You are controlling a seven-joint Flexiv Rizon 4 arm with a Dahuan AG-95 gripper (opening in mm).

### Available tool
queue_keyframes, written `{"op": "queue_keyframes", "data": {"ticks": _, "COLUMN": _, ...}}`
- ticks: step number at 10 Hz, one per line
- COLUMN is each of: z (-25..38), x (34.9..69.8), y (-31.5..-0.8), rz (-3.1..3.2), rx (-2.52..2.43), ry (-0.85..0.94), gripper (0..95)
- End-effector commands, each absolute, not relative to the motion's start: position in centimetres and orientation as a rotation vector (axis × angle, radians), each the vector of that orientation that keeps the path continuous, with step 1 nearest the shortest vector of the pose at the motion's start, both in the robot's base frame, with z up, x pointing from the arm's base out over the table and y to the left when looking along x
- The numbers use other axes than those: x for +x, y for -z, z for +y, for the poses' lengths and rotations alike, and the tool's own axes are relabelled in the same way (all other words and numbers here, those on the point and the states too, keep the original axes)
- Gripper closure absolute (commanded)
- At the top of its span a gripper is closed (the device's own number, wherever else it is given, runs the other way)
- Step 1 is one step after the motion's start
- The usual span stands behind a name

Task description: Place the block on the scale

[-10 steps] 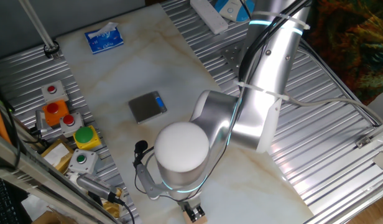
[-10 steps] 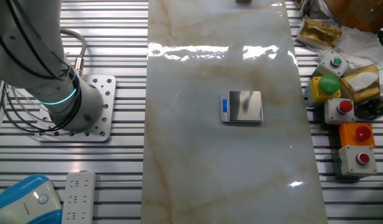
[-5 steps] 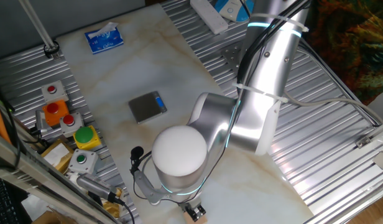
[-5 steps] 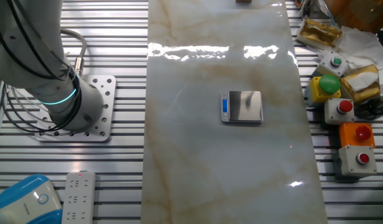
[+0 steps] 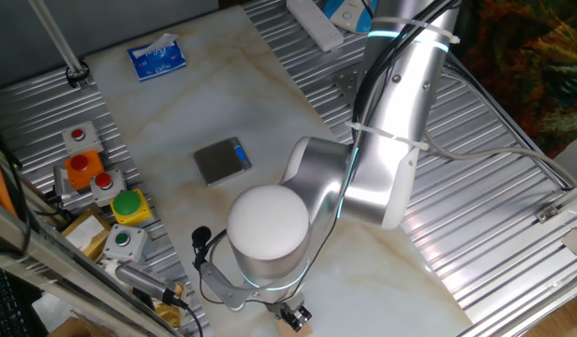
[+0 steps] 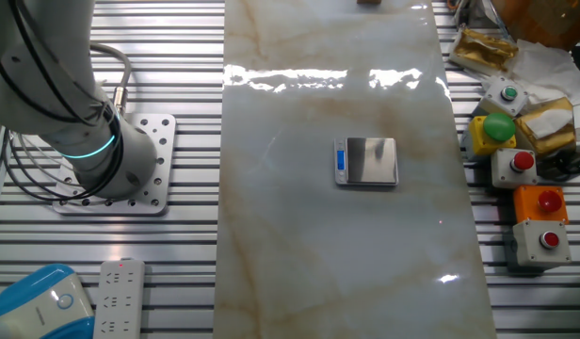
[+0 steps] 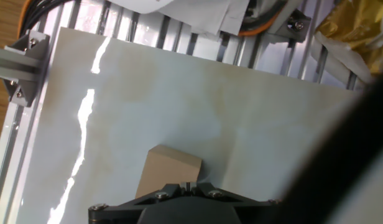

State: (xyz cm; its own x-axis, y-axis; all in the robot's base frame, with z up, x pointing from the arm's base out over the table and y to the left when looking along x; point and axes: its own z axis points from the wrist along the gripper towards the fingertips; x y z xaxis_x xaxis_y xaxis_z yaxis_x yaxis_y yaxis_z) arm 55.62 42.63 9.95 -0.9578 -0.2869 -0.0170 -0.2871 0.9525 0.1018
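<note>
The block (image 5: 292, 324), a small tan wooden cube, sits on the marble table at the near edge. In the hand view the block (image 7: 170, 174) rests on the table just beyond the jaws, its lower part hidden by the gripper body. My gripper (image 5: 290, 311) hangs right over it. In the hand view the gripper (image 7: 186, 185) has its two jaw parts meeting at a thin seam, with nothing between them. The scale (image 5: 222, 160), a grey plate with a blue strip, lies mid-table, well away from the gripper. It also shows in the other fixed view (image 6: 367, 161).
A blue-and-white printed box (image 5: 156, 58) lies at the far end of the table. Button boxes (image 5: 92, 173) and a green button (image 5: 129, 204) line one side. The arm's base (image 6: 111, 169) and a power strip (image 6: 119, 298) stand on the slatted side.
The arm's elbow and wrist have shifted slightly to the left. The block and the scale have not moved.
</note>
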Motion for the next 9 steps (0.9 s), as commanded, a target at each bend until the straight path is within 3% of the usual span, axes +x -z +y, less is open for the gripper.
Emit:
{"op": "queue_keyframes", "data": {"ticks": 1, "z": 42.6, "x": 55.5, "y": -9.9, "rz": 3.093, "rx": -0.459, "ry": -0.164, "gripper": 95.0}}
{"op": "queue_keyframes", "data": {"ticks": 9, "z": 43.0, "x": 53.8, "y": -9.4, "rz": 3.113, "rx": -0.331, "ry": -0.195, "gripper": 95.0}}
